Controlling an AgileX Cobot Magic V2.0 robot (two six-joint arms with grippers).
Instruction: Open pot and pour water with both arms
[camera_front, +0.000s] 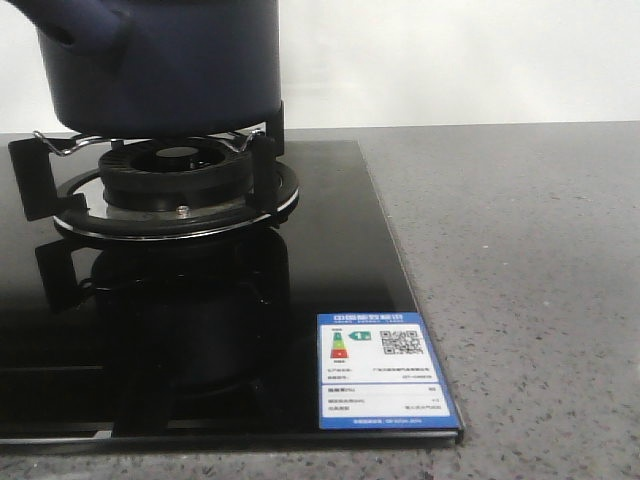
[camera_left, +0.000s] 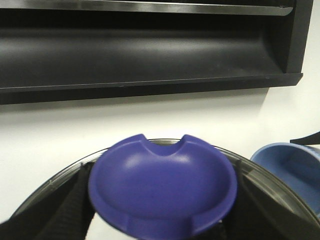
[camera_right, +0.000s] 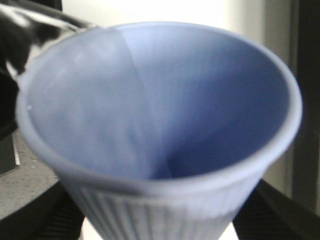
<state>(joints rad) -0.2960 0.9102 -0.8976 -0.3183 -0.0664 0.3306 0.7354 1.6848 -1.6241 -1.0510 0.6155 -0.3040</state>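
Observation:
The dark navy pot stands on the gas burner at the far left of the front view, its stubby handle at the left; its top is cut off by the frame. Neither gripper shows in that view. My left gripper is shut on the blue-violet knob of a glass lid, held up before a white wall. My right gripper is shut on the light blue ribbed cup, its black fingers on either side. The cup's rim also shows in the left wrist view.
The burner sits in a black glass hob with an energy label at its front right corner. Grey speckled counter lies to the right. A black range hood hangs above the lid. A blurred dark shape is beside the cup's rim.

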